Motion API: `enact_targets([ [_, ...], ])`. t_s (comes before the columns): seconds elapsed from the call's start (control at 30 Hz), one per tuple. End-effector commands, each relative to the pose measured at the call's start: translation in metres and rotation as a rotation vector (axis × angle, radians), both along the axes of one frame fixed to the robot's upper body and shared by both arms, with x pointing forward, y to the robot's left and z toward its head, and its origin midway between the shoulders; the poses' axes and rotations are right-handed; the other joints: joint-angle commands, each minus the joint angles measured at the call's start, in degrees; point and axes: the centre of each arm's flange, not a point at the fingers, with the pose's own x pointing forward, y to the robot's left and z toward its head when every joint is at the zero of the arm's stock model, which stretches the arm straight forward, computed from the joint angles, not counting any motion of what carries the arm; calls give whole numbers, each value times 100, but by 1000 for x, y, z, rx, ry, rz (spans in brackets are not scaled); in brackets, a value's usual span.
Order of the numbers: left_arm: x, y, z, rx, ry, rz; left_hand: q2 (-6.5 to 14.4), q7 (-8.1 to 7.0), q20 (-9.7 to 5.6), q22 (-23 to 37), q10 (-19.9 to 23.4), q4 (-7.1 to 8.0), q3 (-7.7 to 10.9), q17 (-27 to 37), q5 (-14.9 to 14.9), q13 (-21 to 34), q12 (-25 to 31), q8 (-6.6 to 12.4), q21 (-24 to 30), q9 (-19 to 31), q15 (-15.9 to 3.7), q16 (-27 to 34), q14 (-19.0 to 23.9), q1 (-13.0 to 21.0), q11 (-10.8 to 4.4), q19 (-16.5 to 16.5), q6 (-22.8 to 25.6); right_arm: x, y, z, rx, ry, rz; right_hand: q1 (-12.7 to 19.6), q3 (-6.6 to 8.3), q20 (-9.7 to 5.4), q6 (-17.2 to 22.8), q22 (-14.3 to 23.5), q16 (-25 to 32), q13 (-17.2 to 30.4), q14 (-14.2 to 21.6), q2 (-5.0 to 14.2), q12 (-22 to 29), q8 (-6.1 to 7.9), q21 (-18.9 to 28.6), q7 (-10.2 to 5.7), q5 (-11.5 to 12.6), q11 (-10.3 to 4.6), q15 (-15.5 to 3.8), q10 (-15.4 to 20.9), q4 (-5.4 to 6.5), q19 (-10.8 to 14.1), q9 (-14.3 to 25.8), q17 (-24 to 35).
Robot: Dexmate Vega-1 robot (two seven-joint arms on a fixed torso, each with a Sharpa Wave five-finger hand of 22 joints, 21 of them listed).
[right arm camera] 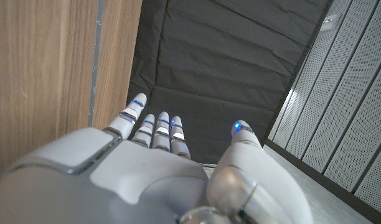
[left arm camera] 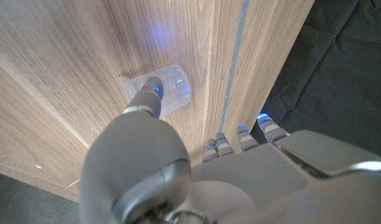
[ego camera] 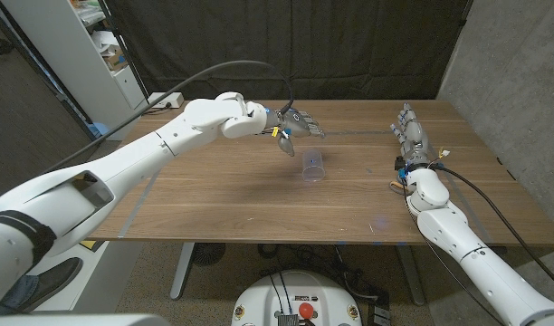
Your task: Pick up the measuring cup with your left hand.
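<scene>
A small clear plastic measuring cup (ego camera: 312, 166) lies on its side on the wooden table (ego camera: 223, 199) near its middle. My left hand (ego camera: 293, 126) hovers above and just behind the cup, fingers spread, holding nothing. Seen from the left wrist, the thumb points down toward the cup (left arm camera: 173, 87) and partly covers it, while the other fingers (left arm camera: 240, 138) reach past the table's edge. My right hand (ego camera: 412, 136) stands at the table's right side, fingers stretched out and apart, away from the cup. The right wrist view shows that hand (right arm camera: 159, 168) with nothing in it.
A black curtain (ego camera: 349, 45) hangs behind the table. White shelving (ego camera: 96, 45) stands at the back left and a grey wall (ego camera: 521, 81) at the right. A pale seam (left arm camera: 231, 81) runs along the tabletop near its far edge.
</scene>
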Motion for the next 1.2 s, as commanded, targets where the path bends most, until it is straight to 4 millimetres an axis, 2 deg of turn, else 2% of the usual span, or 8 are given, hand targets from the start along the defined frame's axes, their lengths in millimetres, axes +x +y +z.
enact_targets([
  [0.03, 6, 1, -9, 31, 15, 36, 0, -24, -11, 15, -69, 0, -27, 31, 37, 12, -15, -12, -7, 9, 18, -8, -58, 52, 8, -13, -49, 4, 0, 2, 4, 2, 5, -28, -12, 12, 23, 26, 13, 13, 51, -44, -12, -4, 2, -40, 25, -32, -18, 5, -14, -32, 9, 20],
  [0.6, 17, -8, -18, 76, 35, 39, 1, -33, -11, 17, -76, 22, -68, 33, 67, 10, -5, -1, -8, 10, 19, -3, -72, 92, -2, -22, -47, 5, -3, -6, 9, 15, 6, -28, -19, 12, 27, 26, 16, 13, 62, -51, -9, -1, 5, -44, 41, -31, -22, 11, -22, -35, 9, 20],
  [1.2, 26, -1, -26, 53, 71, 57, 14, -36, -8, 18, -19, 34, -100, 34, 102, 8, 28, 21, -3, 10, 27, 13, -49, 150, -4, -17, -1, 10, -4, -15, 13, 28, 14, -28, -30, 19, 33, 26, 22, 14, 79, -59, -2, 2, 11, -43, 64, -38, -22, 26, -33, -35, 10, 21],
])
